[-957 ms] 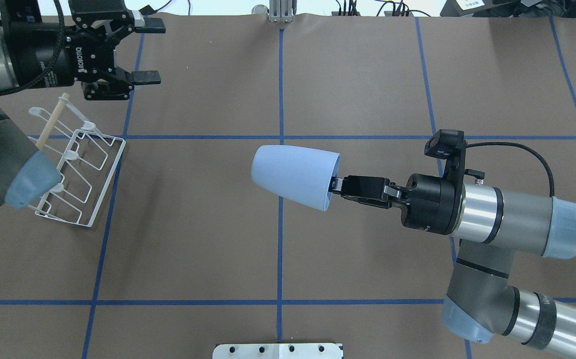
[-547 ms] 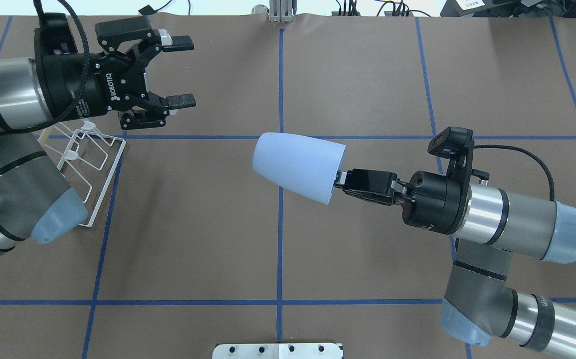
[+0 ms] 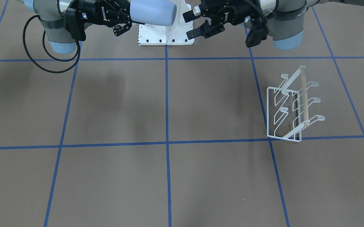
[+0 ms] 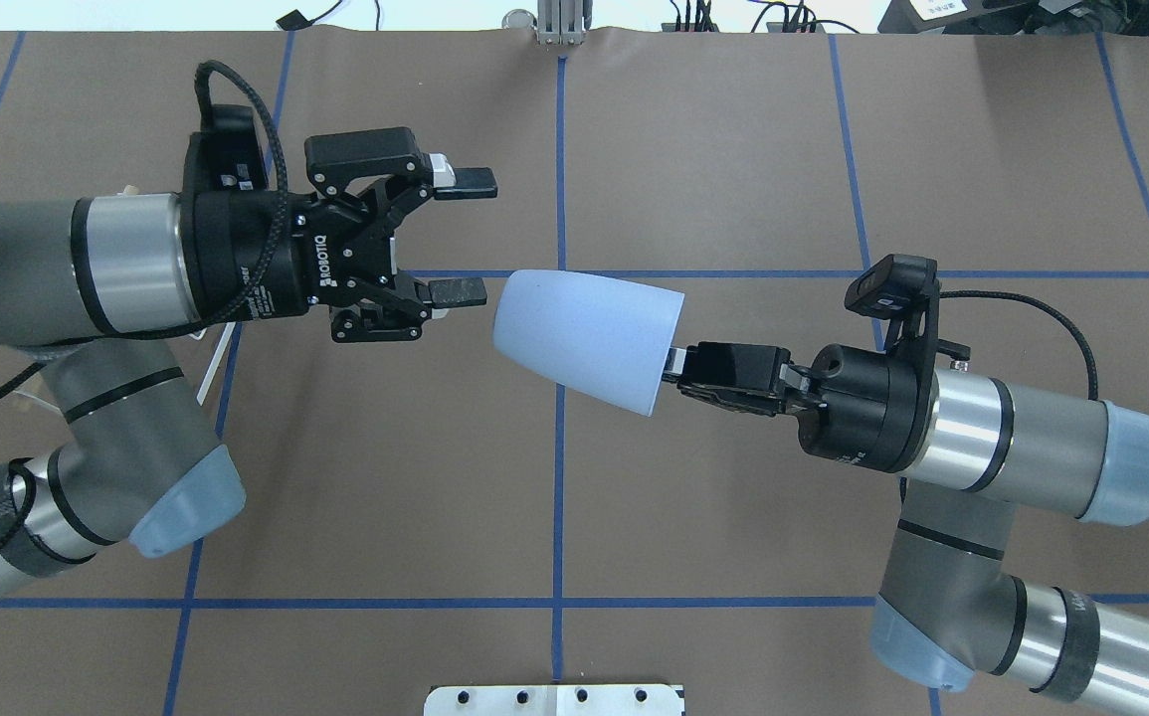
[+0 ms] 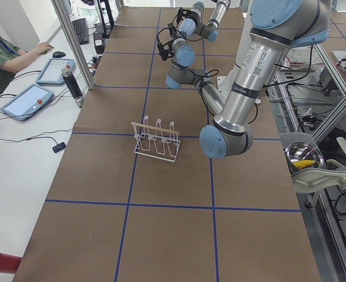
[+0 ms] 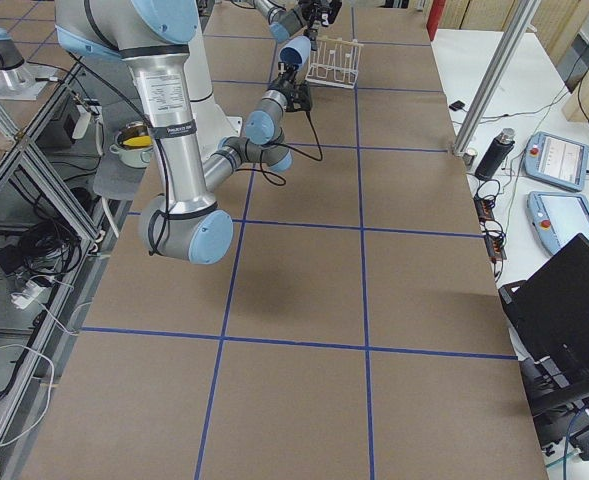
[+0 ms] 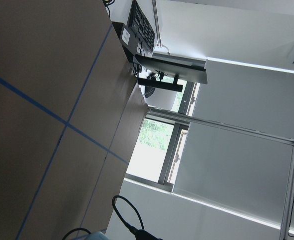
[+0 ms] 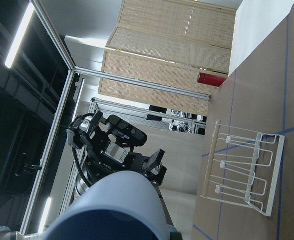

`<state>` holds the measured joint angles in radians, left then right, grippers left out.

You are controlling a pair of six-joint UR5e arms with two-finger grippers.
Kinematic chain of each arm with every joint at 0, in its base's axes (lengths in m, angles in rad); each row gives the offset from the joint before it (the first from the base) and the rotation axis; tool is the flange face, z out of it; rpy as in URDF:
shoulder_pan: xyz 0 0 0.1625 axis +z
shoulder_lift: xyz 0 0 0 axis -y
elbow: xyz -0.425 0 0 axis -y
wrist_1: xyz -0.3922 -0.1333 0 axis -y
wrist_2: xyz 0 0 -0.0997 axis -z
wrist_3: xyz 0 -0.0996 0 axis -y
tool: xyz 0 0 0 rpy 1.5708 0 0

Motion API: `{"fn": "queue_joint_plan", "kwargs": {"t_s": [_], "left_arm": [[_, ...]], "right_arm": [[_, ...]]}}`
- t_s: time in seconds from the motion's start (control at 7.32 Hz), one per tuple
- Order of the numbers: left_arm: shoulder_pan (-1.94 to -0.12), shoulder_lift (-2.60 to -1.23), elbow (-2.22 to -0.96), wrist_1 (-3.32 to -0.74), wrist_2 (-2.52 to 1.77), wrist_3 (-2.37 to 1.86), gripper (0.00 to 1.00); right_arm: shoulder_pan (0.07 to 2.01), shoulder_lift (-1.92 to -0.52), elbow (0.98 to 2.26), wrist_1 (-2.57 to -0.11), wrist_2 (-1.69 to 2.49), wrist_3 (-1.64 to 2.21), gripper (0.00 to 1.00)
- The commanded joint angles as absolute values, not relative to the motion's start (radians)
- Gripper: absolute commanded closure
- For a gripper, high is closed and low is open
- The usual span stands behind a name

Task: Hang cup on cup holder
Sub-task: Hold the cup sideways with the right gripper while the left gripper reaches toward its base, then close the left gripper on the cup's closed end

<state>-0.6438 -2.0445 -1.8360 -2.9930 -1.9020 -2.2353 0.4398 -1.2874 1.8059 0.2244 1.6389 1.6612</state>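
None of the hanging is done yet: the cup holder [image 3: 303,97] stands bare toward the left edge of the bench [image 4: 733,149], all of its upturned prongs free, and the cup [image 4: 589,341] is up in the air over the middle of the bench, well apart from it. My right gripper [image 4: 671,360] is clamped on the cup's rim at the mouth and holds it on its side, closed end pointing toward the left edge. My left gripper [image 4: 465,237] hovers just beside that closed end with its fingers spread wide and nothing between them, not touching the cup as far as I can tell. I judge this to be the approach to a hand-over, so what remains is passing the cup across, carrying it to the holder, turning it mouth-down and setting it over a prong. The cup itself is plain light blue, opaque and matte, tapering from a wide mouth to a narrower rounded base, with no handle and no markings I can make out.
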Motion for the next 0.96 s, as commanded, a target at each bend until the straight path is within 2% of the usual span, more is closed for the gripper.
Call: {"fn": "queue_joint_plan", "kwargs": {"t_s": [0.0,0.82], "left_arm": [[-0.615,-2.052,-1.845,-2.993,-1.931,-2.235,0.02],[-0.585,-2.049,-1.861,-2.999,-1.948,-2.238,0.02]], "right_arm": [[0.439,-1.285,1.809,0.229,1.666,1.663,1.00],[0.439,-1.285,1.804,0.230,1.667,1.663,1.00]]}}
